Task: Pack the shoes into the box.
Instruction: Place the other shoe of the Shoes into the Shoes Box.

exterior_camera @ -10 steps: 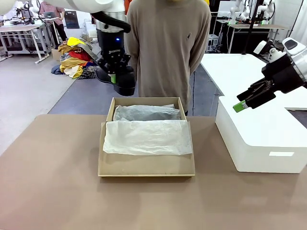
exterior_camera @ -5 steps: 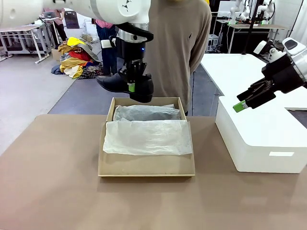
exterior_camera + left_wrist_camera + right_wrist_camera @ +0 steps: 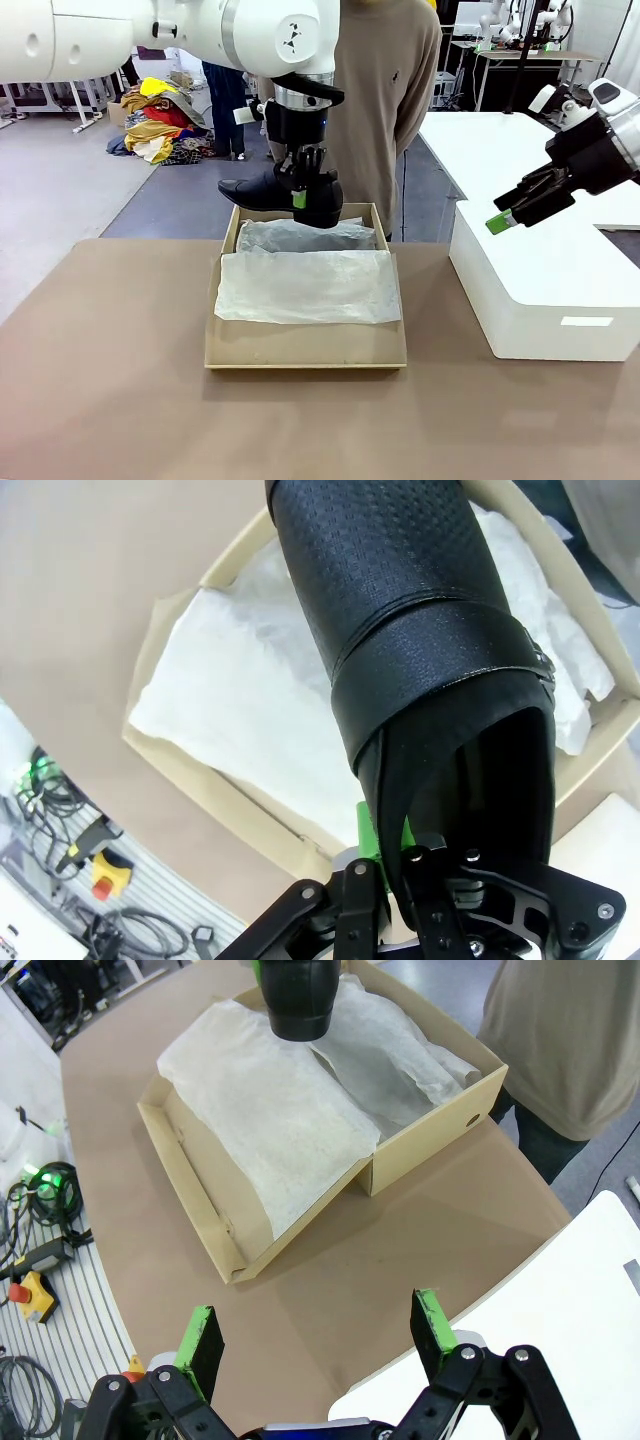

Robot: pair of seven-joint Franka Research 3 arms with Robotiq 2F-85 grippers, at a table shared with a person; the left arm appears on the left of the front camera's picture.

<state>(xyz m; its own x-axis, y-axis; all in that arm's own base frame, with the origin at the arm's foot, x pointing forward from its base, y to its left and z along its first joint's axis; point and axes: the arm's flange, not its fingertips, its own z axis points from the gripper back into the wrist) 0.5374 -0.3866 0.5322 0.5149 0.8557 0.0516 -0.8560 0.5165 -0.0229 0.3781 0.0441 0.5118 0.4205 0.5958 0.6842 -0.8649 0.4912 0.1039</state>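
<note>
Shoe (image 3: 255, 190) (buckled, seemingly) over box (image 3: 305, 355)

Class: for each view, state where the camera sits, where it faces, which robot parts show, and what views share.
Front: robot's side, facing the person across the table; left claw holds shoe over box; right claw open.
Left wrist: along its fingers and the shoe, into the box.
Right wrist: past its open fingers, down at the box.
All share: shoe, box.
</note>
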